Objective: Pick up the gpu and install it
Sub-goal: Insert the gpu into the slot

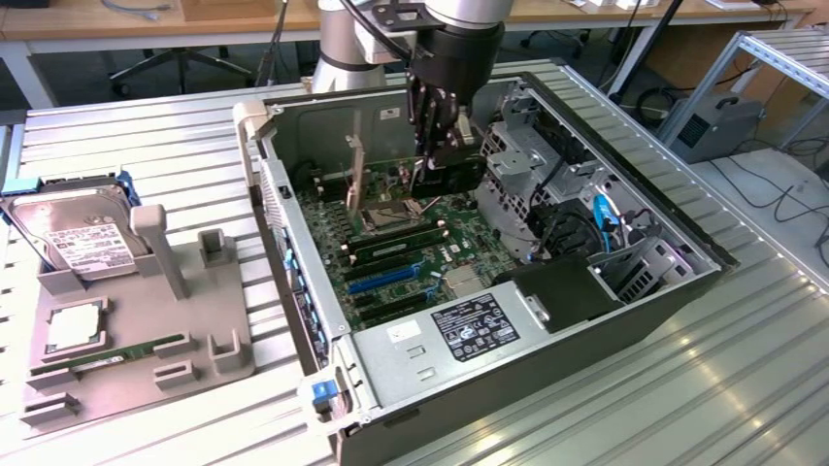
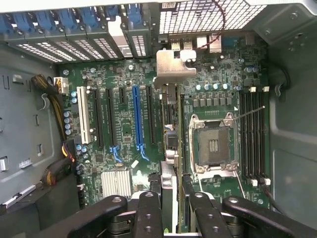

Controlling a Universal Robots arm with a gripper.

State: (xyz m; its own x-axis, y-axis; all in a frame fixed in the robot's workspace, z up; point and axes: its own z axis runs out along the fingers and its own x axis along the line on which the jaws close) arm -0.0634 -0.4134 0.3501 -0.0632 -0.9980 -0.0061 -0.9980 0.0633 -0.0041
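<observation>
The gripper (image 1: pixel 438 146) hangs inside the open computer case (image 1: pixel 647 291), jaws clamped on the gpu (image 2: pixel 171 148), which stands on edge between them, hanging straight below over the motherboard (image 2: pixel 124 124), beside the empty processor socket (image 2: pixel 213 146).

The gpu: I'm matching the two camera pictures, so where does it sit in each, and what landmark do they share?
Exterior view: the gpu hangs on edge from the pincer, above the motherboard inside the open case, near its back wall.
Wrist view: the gpu runs edge-on up the picture's middle from the pincer, ending in its silvery bracket.
Shared landmark: the empty CPU socket beside the card.
</observation>
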